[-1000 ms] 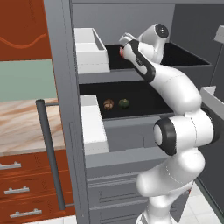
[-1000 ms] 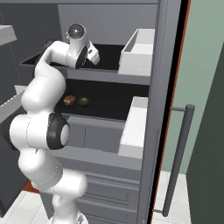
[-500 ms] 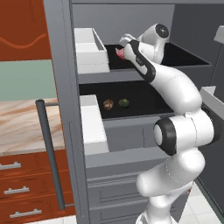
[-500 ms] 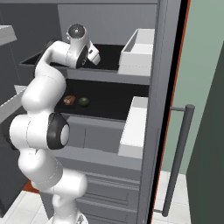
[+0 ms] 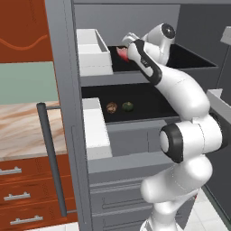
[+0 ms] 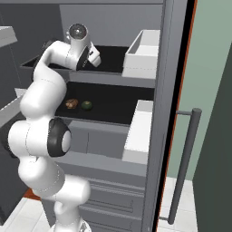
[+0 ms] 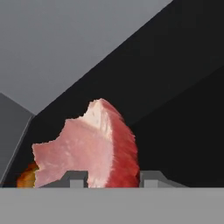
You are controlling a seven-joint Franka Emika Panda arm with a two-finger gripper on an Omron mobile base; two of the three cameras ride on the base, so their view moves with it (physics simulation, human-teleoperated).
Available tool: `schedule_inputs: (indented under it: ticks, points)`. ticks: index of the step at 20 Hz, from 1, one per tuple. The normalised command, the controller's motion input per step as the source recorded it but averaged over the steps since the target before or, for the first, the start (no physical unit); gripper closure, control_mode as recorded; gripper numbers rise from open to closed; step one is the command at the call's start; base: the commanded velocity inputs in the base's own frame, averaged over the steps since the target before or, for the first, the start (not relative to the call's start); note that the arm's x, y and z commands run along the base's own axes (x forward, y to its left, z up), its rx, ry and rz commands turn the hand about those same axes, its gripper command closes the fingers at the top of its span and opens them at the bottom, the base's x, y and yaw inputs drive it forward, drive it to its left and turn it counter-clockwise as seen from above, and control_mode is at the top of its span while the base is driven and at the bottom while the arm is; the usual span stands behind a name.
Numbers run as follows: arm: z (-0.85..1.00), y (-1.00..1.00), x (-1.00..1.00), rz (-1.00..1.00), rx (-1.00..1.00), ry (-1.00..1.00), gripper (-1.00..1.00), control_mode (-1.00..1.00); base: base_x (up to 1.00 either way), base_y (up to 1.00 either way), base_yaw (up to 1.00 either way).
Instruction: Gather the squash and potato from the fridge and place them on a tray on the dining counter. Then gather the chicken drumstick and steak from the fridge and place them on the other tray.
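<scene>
The fridge [image 5: 61, 54] stands open. On its upper black shelf lies the steak [image 7: 94, 144], salmon pink with a red edge, also seen as a pink patch [image 5: 122, 53] in the left base view. My gripper [image 7: 111, 178] reaches onto that shelf and is shut on the steak, one fingertip [image 7: 76, 178] on each side of it. From the side the gripper [image 5: 129, 47] [image 6: 95, 59] points toward the shelf's left end. An orange-brown lump [image 7: 25, 178] peeks out behind the steak; I cannot tell what it is. The potato [image 5: 111, 107] [image 6: 71, 103] and the squash [image 5: 128, 107] [image 6: 86, 105] sit side by side on the shelf below. The trays are out of view.
White door bins [image 5: 94, 50] [image 6: 144, 53] hang beside both shelves, close to the hand. Drawers [image 5: 122, 198] fill the fridge's lower part. A long bar handle [image 5: 52, 162] and a marbled counter [image 5: 22, 131] over red-brown drawers lie to the left. The fridge door edge [image 6: 174, 113] rises on the right.
The jaws have closed from wide open onto the steak. The arm and the things on the lower shelf have stayed in place.
</scene>
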Motion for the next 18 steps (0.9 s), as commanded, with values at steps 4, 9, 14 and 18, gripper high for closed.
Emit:
schedule_inputs:
  ticks: [4,9,14,18]
  points:
    - [-0.06,0.21,-0.52,0.01,0.05,-0.15,1.00,-1.00,0.00,0.00,0.00]
    - [0.00,0.03,-0.69,0.00,0.03,-0.12,1.00,-1.00,0.00,0.00,0.00]
    - [0.04,0.00,-0.98,0.00,0.06,0.00,1.00,-1.00,0.00,0.00,0.00]
    - [0.11,0.00,-0.99,-0.02,0.06,0.03,1.00,-1.00,0.00,0.00,0.00]
